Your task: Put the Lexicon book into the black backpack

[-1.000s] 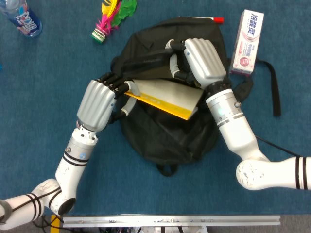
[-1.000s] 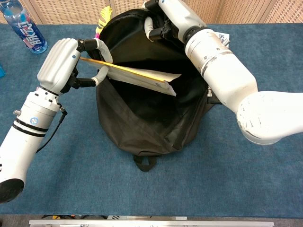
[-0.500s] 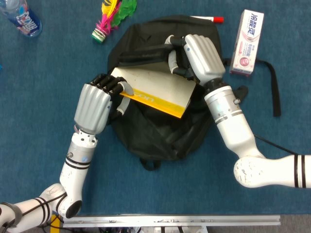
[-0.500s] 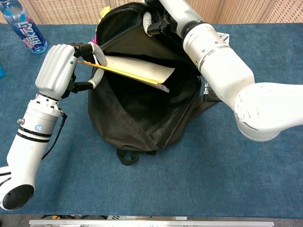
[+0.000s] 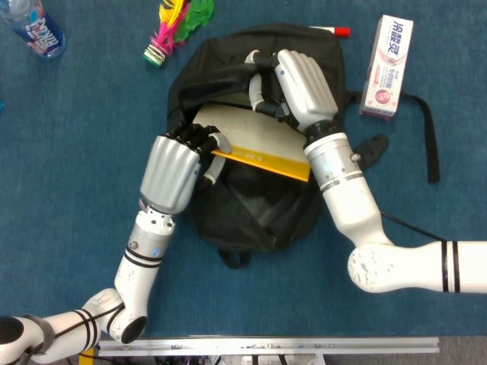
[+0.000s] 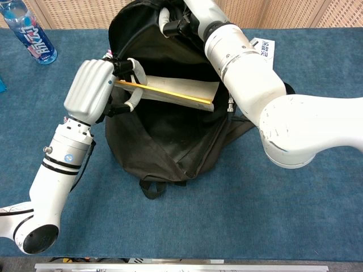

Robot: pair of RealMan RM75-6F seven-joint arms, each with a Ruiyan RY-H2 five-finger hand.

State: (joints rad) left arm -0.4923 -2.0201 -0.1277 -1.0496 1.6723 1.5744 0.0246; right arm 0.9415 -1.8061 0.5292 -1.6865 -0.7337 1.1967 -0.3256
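Left robot hand [image 5: 173,173] is pinching the Lexicon book [image 5: 255,143] by its near corner, thumb under and fingers curled over the top, so it's got a proper hold. The book sits tilted across the mouth of the black backpack [image 5: 259,205], far end already down inside the opening, yellow spine edge facing out. Compared to half a second ago the left arm has swung in toward the bag and the book has slid deeper, though with more of the white cover showing now. Right robot hand [image 5: 295,82] is clamped on the backpack's upper rim and has pulled it further over, holding the mouth open. Looks to me like the insertion is still to be done; the book needs lowering in and a release. Around it on the blue counter [image 5: 76,114]: a water bottle [image 5: 33,29], a shuttlecock [image 5: 169,30], a toothpaste box [image 5: 388,67]
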